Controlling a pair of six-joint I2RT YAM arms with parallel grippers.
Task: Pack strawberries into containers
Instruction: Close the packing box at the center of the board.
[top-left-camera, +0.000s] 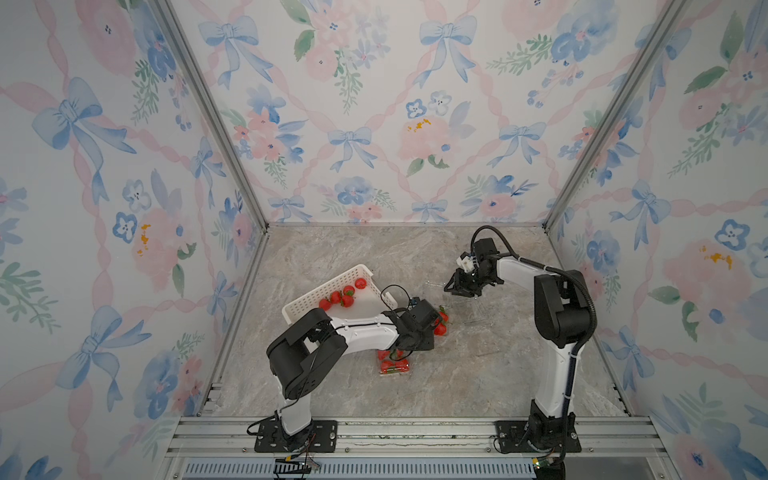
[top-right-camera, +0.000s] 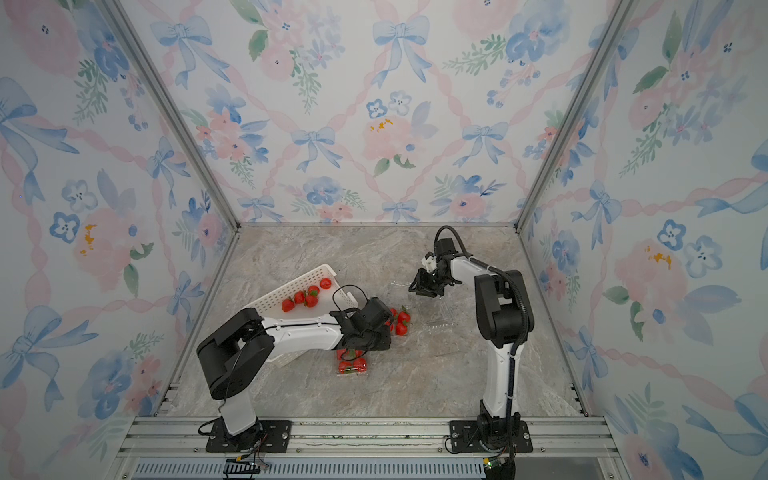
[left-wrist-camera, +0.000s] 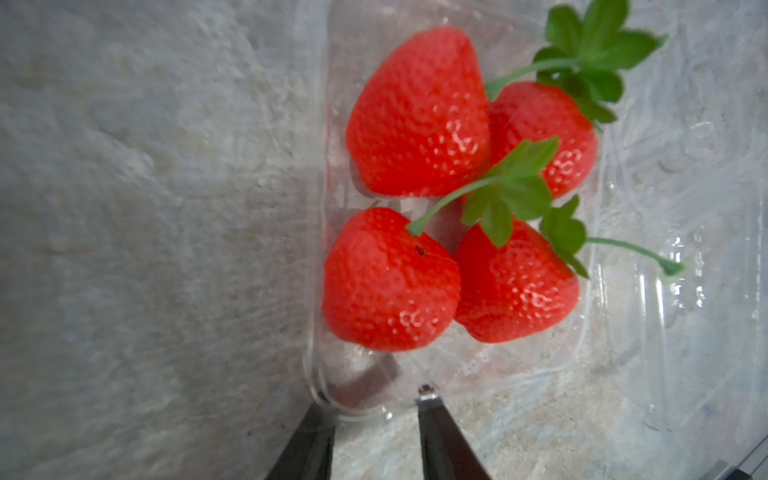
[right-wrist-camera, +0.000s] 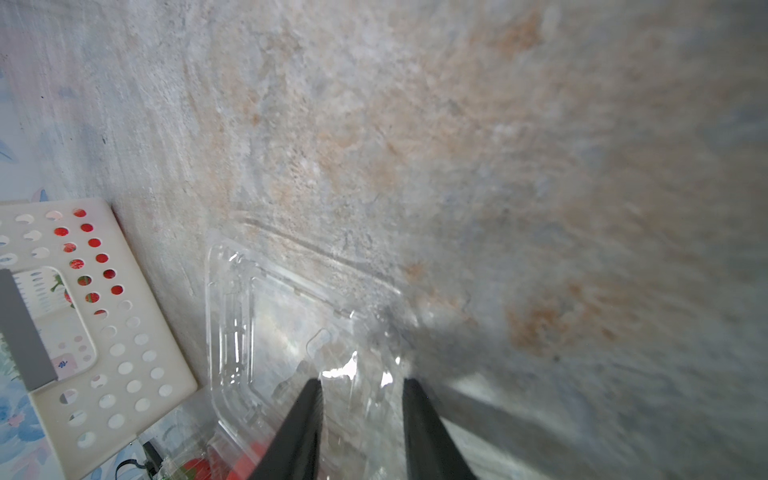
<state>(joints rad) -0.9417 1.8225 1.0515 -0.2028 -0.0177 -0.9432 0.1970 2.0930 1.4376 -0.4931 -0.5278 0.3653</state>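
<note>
A clear container (left-wrist-camera: 598, 332) holds four red strawberries (left-wrist-camera: 415, 116) with green caps; in both top views it lies near the front middle (top-left-camera: 392, 368) (top-right-camera: 353, 369). My left gripper (left-wrist-camera: 374, 405) (top-left-camera: 415, 347) is at its rounded corner, and both fingers touch the rim. More strawberries (top-left-camera: 343, 296) (top-right-camera: 305, 297) lie in the white basket. A few strawberries (top-left-camera: 441, 324) (top-right-camera: 402, 322) sit beside the left wrist. My right gripper (right-wrist-camera: 363, 380) (top-left-camera: 455, 289) (top-right-camera: 420, 286) has narrowed on the clear plastic lid of the open strawberry container (right-wrist-camera: 249, 324) (top-left-camera: 434, 284).
The white perforated basket (top-left-camera: 316, 291) (top-right-camera: 286, 291) (right-wrist-camera: 124, 374) stands tilted at the middle left, partly under my left arm. Ribbed clear plastic (top-left-camera: 478, 320) (top-right-camera: 440, 323) lies in front of my right gripper. Patterned walls close the marble table on three sides.
</note>
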